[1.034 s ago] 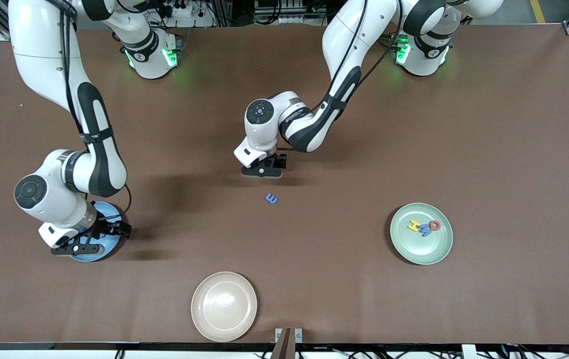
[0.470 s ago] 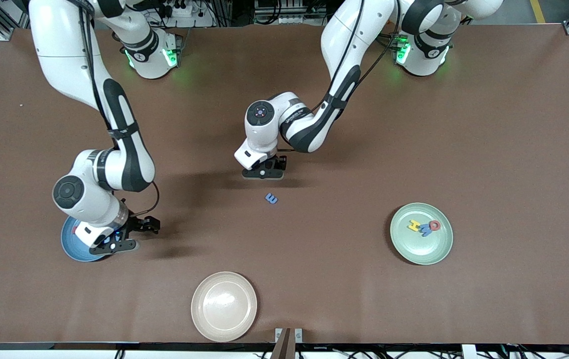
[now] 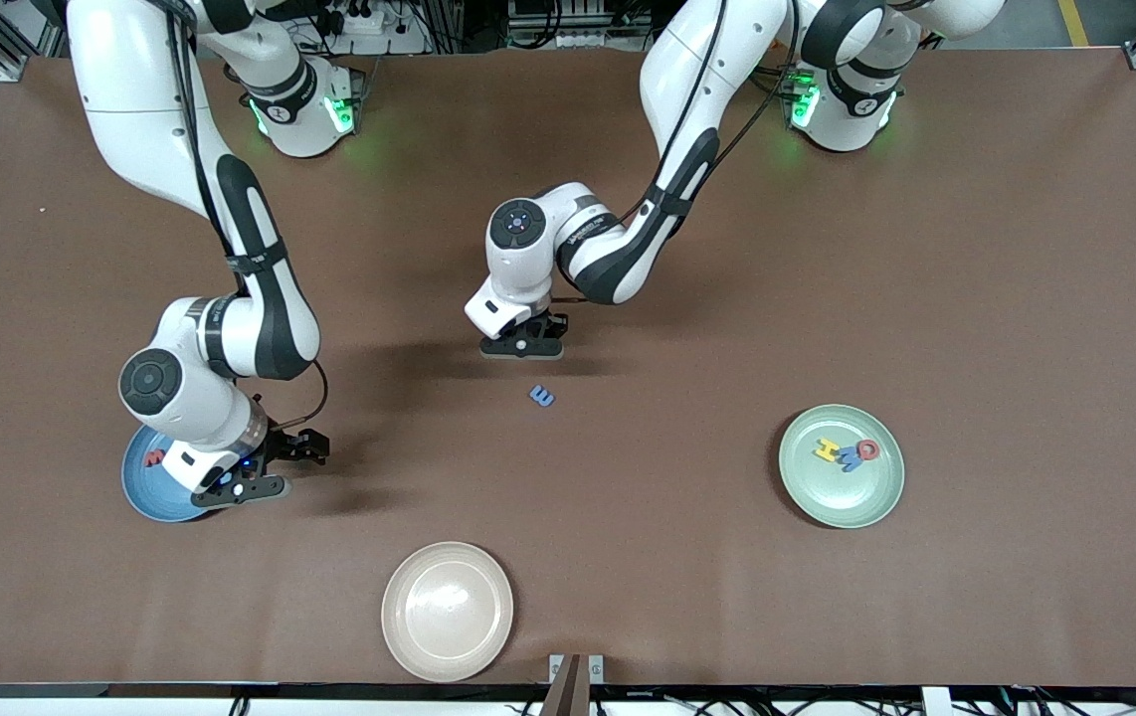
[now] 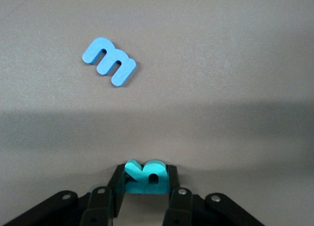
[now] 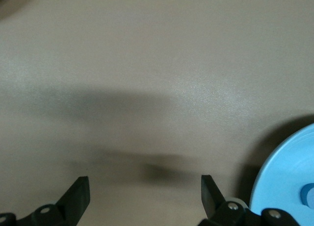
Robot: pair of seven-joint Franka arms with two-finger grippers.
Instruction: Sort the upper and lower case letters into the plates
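Though hidden from front, left fingers (image 4: 175, 194) pinch teal letter (image 4: 145, 176).

Readable characters occur only as the toy letters themselves: a blue lowercase "m" (image 4: 109, 61) lying on the table (image 3: 926, 249), and a yellow "H" (image 3: 827, 450) in the mint green plate (image 3: 807, 492). The remaining letters cannot be read.

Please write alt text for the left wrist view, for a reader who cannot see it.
The left pincer closes its black fingers on a small flat teal toy letter lying on the brown table. A small flat blue lowercase letter m lies apart from it on the same table.
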